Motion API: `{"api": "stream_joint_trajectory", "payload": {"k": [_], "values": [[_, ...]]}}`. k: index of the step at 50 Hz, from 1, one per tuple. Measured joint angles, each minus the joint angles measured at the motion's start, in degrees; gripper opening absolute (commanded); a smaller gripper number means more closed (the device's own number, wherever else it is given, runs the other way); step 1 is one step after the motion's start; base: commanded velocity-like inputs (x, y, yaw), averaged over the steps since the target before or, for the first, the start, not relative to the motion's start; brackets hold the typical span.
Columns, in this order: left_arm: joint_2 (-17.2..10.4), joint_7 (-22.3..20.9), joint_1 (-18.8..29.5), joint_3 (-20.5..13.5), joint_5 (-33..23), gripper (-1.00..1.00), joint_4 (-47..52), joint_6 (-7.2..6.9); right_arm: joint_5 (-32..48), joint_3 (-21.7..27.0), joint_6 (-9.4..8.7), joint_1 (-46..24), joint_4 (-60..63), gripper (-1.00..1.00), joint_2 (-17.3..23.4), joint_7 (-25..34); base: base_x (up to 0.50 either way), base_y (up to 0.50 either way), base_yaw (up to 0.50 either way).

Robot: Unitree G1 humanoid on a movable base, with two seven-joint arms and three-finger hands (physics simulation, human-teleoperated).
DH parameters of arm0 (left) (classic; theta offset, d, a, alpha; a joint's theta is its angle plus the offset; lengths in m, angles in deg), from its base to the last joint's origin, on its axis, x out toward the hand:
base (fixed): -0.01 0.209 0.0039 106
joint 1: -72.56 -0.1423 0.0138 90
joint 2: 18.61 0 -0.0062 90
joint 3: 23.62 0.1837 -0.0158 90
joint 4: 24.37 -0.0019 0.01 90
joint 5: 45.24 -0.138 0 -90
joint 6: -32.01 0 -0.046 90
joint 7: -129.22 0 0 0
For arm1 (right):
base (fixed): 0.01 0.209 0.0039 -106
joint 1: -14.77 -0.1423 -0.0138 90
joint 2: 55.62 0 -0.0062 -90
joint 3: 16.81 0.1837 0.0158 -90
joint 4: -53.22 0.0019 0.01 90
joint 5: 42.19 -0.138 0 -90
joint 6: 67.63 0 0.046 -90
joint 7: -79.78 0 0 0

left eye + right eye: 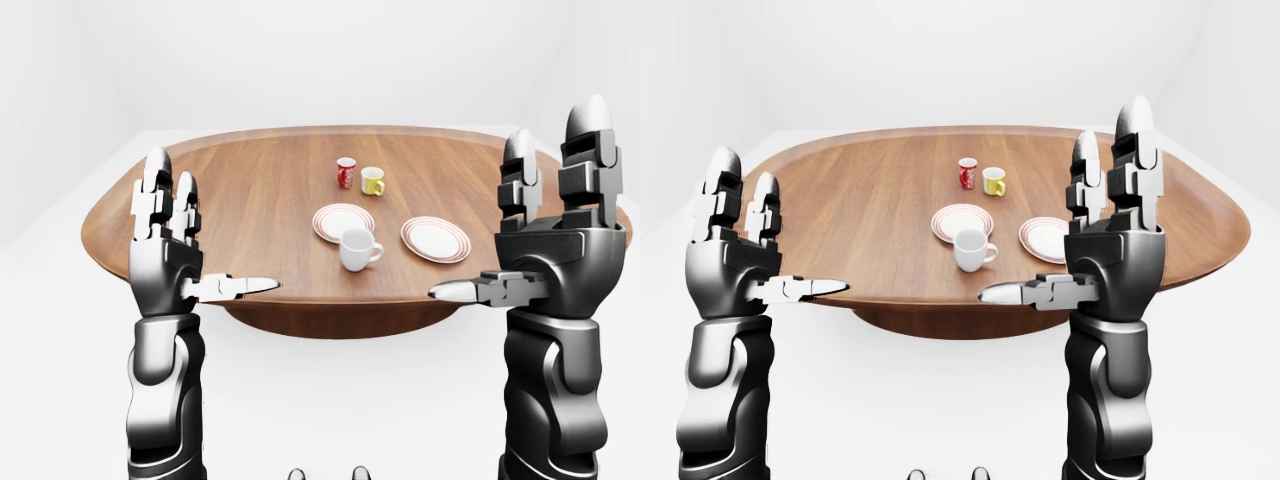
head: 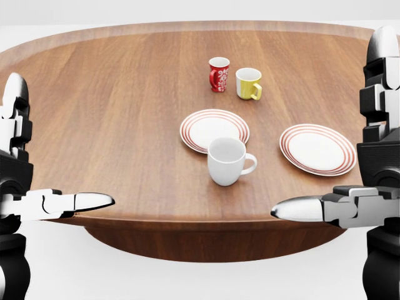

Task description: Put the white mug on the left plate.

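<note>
Scanning: we list the scene big to small, both hands empty.
Table: we see one oval wooden table (image 2: 112, 94); everything sits on it.
Hands: two. We hold the left hand (image 1: 175, 235) and the right hand (image 1: 545, 225) upright near the table's near edge, fingers spread, thumbs pointing inward, gripping nothing, well apart from the mug.
Plates: two, white with red rings. Left plate (image 2: 214, 130) and right plate (image 2: 319, 149) sit side by side, apart.
Mugs: three. White mug (image 2: 227, 161), red mug (image 2: 219, 74), yellow mug (image 2: 248, 83); the red and yellow ones stand close together toward the top of the head view.
Target location: the white mug stands upright just below the left plate in the head view, overlapping its near rim; we cannot tell whether they touch. Handle points to the view's right.
Handling: we judge it rigid, glazed, likely slippery, light, breakable if dropped.
Grip: we would wrap the body or hook the handle from the right side.
</note>
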Motion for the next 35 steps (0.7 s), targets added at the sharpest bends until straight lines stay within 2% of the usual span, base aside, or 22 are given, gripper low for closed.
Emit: {"api": "stream_joint_trajectory", "payload": {"k": [2,12,35], "values": [[0.0,0.0,0.0,0.0,0.0,0.97,-0.1,0.00,0.2,0.0,0.00,0.0,0.0,1.00,0.0,-0.1,0.00,0.50,0.00],[-0.2,-0.1,0.0,-0.2,0.0,0.97,-0.3,0.00,0.5,-0.1,0.00,0.1,-0.2,1.00,-0.2,0.1,0.06,0.03,0.00],[-0.1,-0.2,0.1,-0.2,0.2,0.97,-0.2,0.00,-1.2,0.2,0.00,0.2,1.4,1.00,0.1,0.3,0.50,0.26,0.00]]}}
